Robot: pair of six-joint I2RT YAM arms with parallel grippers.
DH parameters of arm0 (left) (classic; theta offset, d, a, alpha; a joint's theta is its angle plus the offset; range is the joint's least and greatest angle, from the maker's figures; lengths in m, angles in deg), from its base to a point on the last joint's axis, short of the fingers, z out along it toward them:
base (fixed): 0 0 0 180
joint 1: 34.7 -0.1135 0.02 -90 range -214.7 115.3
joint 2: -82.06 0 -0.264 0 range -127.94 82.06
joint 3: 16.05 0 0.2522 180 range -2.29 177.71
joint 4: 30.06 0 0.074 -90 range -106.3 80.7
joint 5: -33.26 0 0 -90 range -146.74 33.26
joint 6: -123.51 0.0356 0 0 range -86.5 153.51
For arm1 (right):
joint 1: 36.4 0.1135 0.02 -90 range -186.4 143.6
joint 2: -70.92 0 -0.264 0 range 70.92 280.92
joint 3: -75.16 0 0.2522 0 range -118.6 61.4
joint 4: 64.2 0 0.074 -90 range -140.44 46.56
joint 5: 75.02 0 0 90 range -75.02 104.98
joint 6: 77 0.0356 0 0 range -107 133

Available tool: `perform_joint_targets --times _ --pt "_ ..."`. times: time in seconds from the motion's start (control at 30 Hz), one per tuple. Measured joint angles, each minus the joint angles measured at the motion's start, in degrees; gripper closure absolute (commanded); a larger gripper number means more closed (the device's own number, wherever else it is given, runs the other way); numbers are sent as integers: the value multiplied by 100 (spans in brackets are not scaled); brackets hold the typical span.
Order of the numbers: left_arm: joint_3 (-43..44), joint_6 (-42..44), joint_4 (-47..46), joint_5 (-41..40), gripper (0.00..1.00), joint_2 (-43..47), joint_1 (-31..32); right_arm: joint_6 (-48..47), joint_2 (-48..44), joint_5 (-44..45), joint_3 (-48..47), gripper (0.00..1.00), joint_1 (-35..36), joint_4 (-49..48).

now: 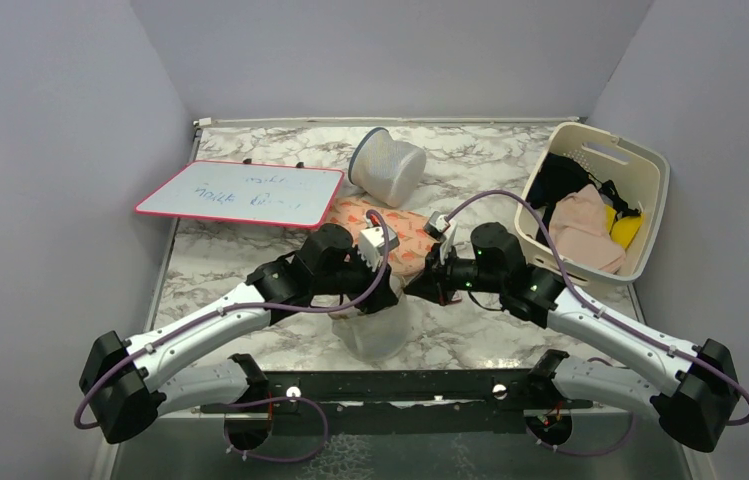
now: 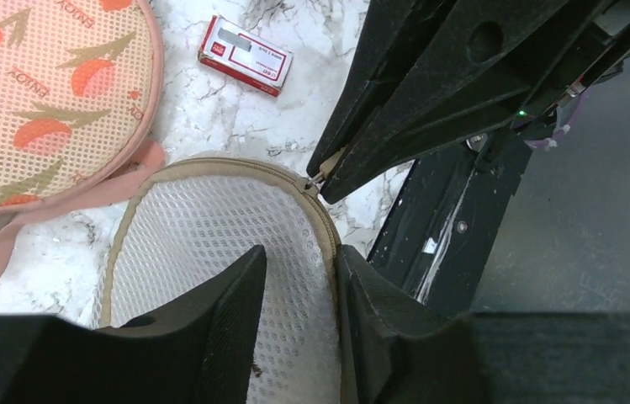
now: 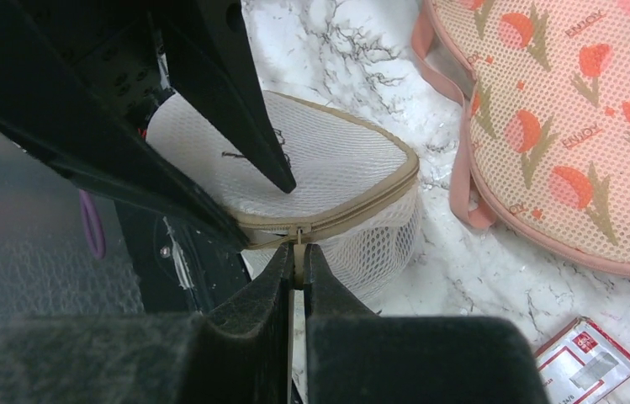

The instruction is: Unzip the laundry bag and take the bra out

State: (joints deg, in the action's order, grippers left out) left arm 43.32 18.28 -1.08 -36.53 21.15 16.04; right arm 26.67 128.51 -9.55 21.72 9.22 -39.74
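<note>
The laundry bag [image 1: 375, 330] is a small cream-white mesh bag with a beige zip band, at the table's near edge between my two arms. In the left wrist view my left gripper [image 2: 299, 286] straddles the bag [image 2: 210, 227] rim, one finger on the mesh face and one outside the zip band, closing on the edge. In the right wrist view my right gripper [image 3: 297, 261] is shut on the beige zipper pull [image 3: 298, 246] at the bag [image 3: 336, 160] side. The zip looks closed along the part that shows. The bra is hidden.
A pink mesh bag with tulip prints [image 1: 400, 235] lies just behind the laundry bag. A small red-and-white box [image 3: 585, 362] lies beside it. A whiteboard [image 1: 240, 192], a grey-white mesh cylinder [image 1: 387, 165] and a cream basket [image 1: 650, 170] of clothes stand farther back.
</note>
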Motion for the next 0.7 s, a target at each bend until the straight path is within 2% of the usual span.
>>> perform_joint_targets --times 0.03,0.1,0.17,0.43,0.7 --pt "0 -15 -2 0 79 -22 0 0 0 -9 0 99 0 -2" --pt "0 -44 -2 0 93 -57 0 0 0 -22 0 99 0 0" --pt "11 -28 0 2 99 -105 0 -2 0 -20 0 99 0 2" --pt "175 369 46 -4 100 -175 0 170 4 129 46 99 0 20" --pt "175 732 142 -35 100 273 0 369 216 321 48 99 -284 173"
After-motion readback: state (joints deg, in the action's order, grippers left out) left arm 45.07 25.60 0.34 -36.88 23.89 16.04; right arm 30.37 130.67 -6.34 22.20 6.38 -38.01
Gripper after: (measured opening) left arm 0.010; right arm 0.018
